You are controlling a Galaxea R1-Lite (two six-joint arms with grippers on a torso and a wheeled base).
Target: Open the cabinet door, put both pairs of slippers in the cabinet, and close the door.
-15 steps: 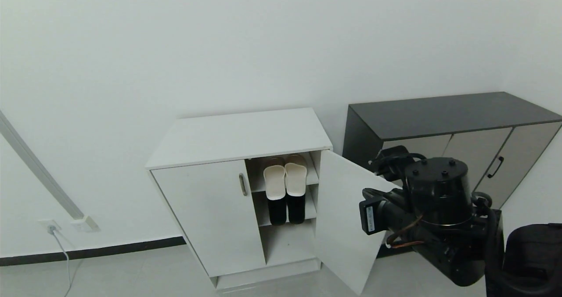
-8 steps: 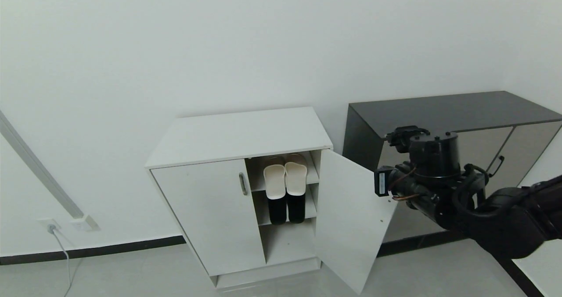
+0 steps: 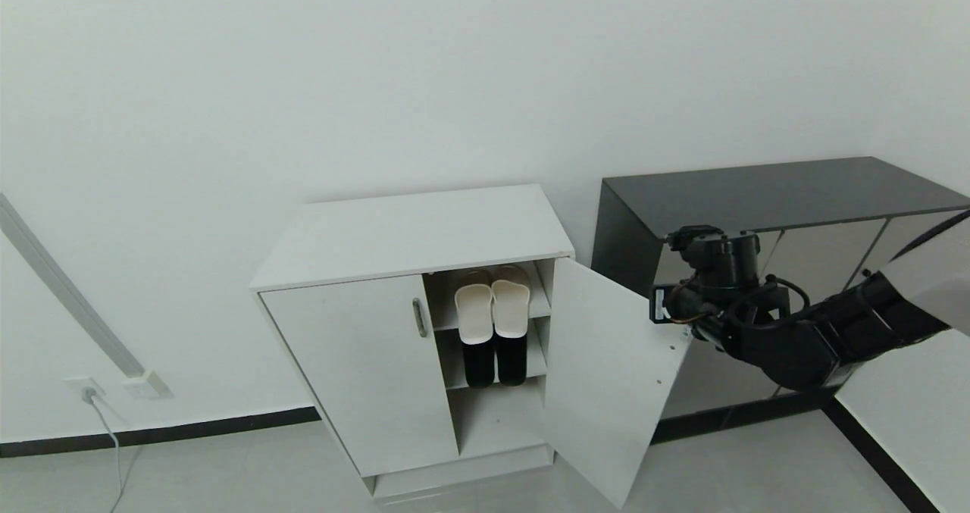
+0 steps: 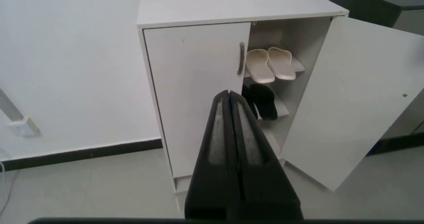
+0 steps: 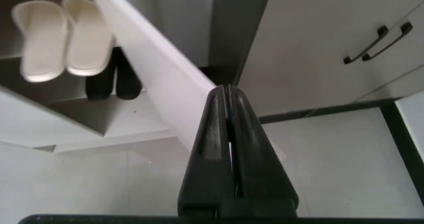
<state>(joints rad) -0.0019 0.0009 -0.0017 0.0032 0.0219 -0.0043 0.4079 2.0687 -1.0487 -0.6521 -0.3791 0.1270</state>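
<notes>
White two-door cabinet (image 3: 409,236), its right door (image 3: 606,369) swung open, cream slippers (image 3: 492,308) on the upper shelf, black slippers (image 3: 494,361) on the shelf below; right hand (image 5: 228,90), fingers pressed together, near that door's outer face before a dark-topped sideboard (image 3: 758,191); left hand (image 4: 229,95), fingers likewise together, facing the cabinet front; white arm label (image 3: 659,304), print too small to read.
</notes>
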